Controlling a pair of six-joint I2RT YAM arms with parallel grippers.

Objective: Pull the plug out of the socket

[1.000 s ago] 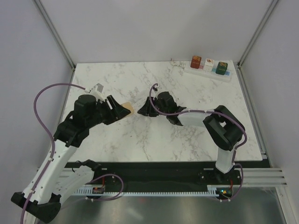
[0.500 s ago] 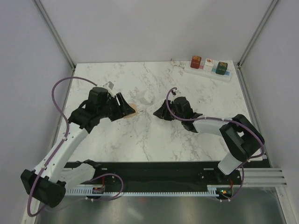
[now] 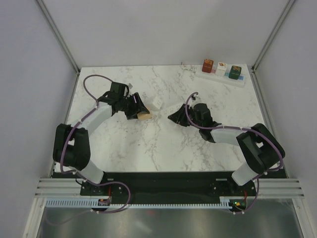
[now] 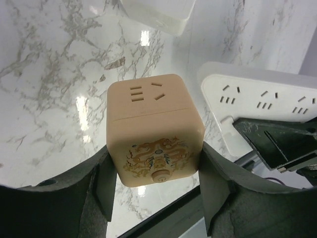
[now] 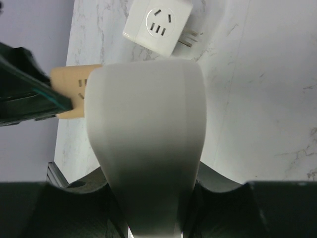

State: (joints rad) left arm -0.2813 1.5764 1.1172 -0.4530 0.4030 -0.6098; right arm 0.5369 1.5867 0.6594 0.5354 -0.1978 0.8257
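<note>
My left gripper (image 3: 140, 110) (image 4: 156, 173) is shut on a tan cube plug (image 3: 145, 115) (image 4: 153, 129) with a dragon print, held by its two sides above the marble table. My right gripper (image 3: 176, 116) (image 5: 148, 198) is shut on the end of the socket (image 3: 174, 106) (image 5: 146, 139), a long white power strip. In the left wrist view the socket (image 4: 262, 99) shows plain white outlets, just right of the plug and apart from it. No pastel squares show. The plug's edge (image 5: 69, 87) peeks out left of the strip in the right wrist view.
A loose white cube plug (image 3: 157, 102) (image 4: 158, 12) (image 5: 157, 25) lies on the table between and beyond the grippers, prongs showing. A second power strip (image 3: 237, 82) carrying three cube plugs lies at the back right corner. Grey walls enclose the table (image 3: 148, 148).
The left arm has swung its elbow back and carried the tan plug slightly right and back. The right gripper has drawn the strip rightward, and the gap between plug and strip has widened.
</note>
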